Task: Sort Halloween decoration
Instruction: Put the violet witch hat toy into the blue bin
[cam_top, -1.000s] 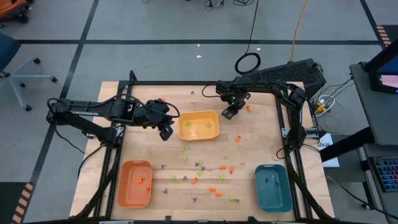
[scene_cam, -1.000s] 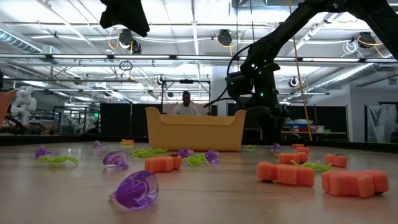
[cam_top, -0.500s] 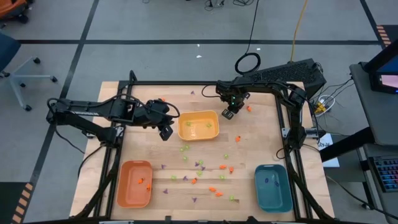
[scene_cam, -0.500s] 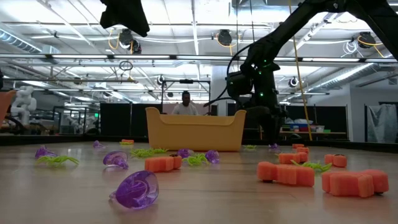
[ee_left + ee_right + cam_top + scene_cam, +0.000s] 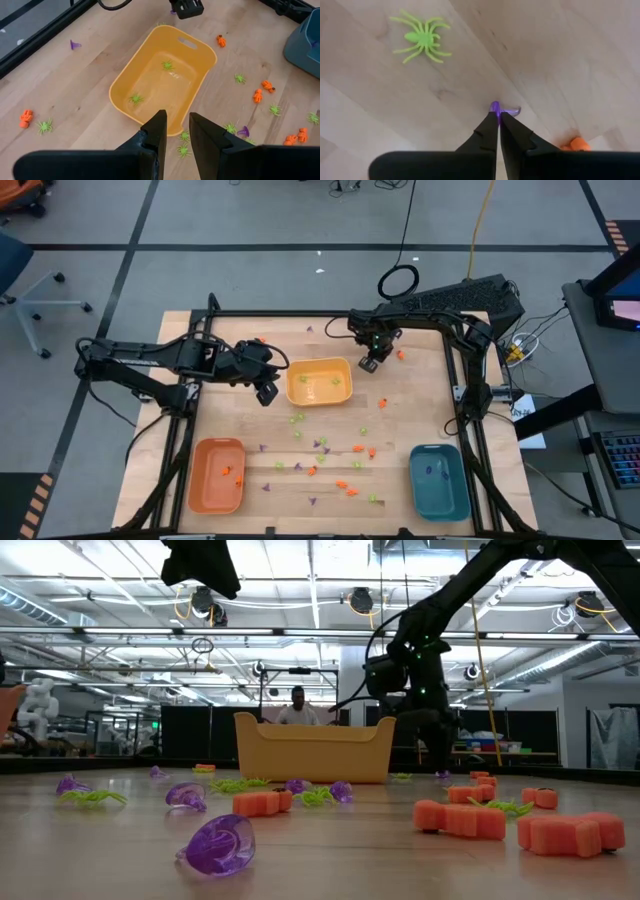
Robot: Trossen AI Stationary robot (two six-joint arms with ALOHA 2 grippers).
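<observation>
The Halloween decoration is many tiny orange, light green and purple pieces strewn over the wooden table [image 5: 400, 430], most of them between the trays [image 5: 320, 445]. My right gripper [image 5: 368, 363] stands at the far side of the table, right of the yellow tray [image 5: 320, 382]. It points down and is shut on a small purple piece [image 5: 496, 107]. My left gripper [image 5: 177, 135] hovers left of the yellow tray, slanting down toward it, its fingers a little apart with nothing between them. Two green spiders [image 5: 167, 65] lie in the yellow tray. My right gripper pinches the purple piece's upright tip [image 5: 495, 105] between its two fingertips, coming from above and pointing down. The piece's thin edge [image 5: 513, 110] sticks out to one side of the fingers. The piece is at the tabletop; I cannot tell whether it is lifted off.
An orange tray [image 5: 217, 474] with orange pieces stands at the near left, a teal tray [image 5: 438, 480] with a purple piece at the near right. A green spider [image 5: 420, 37] and an orange piece [image 5: 577, 144] lie close to my right gripper. A dark frame [image 5: 300, 314] borders the table.
My right gripper has shut its fingers on the purple piece, staying in place at the far side of the table. My left arm has kept still.
</observation>
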